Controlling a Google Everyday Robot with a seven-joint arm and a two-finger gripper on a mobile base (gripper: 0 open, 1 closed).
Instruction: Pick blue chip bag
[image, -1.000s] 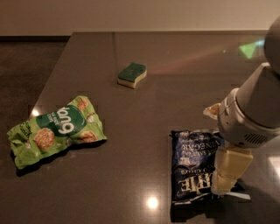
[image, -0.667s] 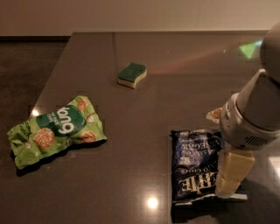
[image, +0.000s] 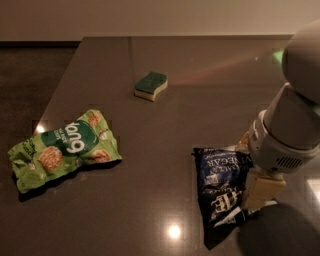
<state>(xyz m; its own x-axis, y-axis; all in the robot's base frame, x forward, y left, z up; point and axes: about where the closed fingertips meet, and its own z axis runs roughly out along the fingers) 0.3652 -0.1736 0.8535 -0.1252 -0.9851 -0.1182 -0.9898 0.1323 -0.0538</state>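
Observation:
The blue chip bag (image: 221, 187) lies on the dark table (image: 165, 130) at the front right. It is dark navy with white block lettering and a white edge. My gripper (image: 260, 192) hangs from the grey arm at the right and reaches down over the bag's right edge. One cream finger (image: 261, 189) shows against the bag; the arm hides the rest.
A bright green snack bag (image: 65, 147) lies at the front left. A green and yellow sponge (image: 151, 85) sits further back near the middle. The table's left edge runs diagonally; dark floor lies beyond it.
The gripper has shifted slightly right and lower along the blue bag's right edge. The blue bag has shifted and crumpled; the green bag and the sponge have not moved.

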